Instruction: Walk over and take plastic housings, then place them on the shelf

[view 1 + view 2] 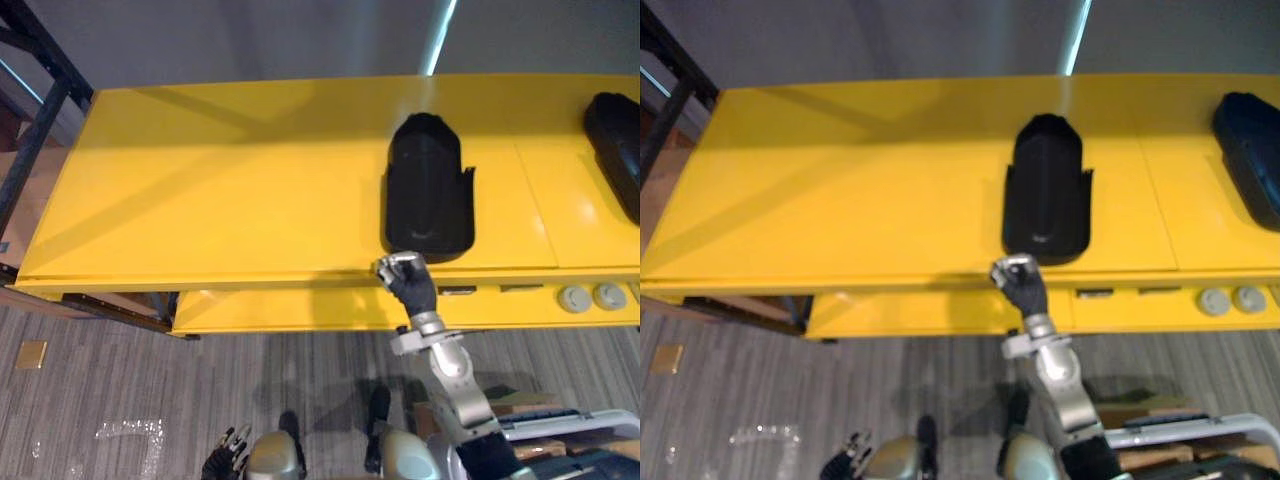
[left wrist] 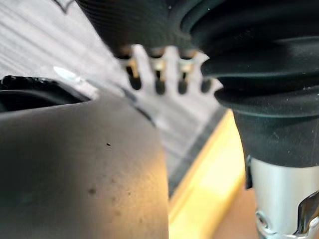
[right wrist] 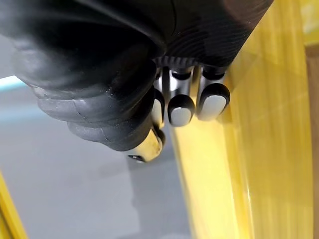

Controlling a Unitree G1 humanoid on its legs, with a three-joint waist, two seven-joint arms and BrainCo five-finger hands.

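housing [image 1: 428, 190]: on table [image 1: 220, 200], just beyond right hand [image 1: 408, 285]
second housing [image 1: 615, 145]: on table, well right of hand

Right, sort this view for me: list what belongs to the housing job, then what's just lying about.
Job: black plastic housing mid-table; second housing at the right edge; yellow table under them; right hand, curled at its front edge.
Lying about: two grey round knobs on the lower ledge; yellow square on the floor; dark rack; left hand, idle, low.
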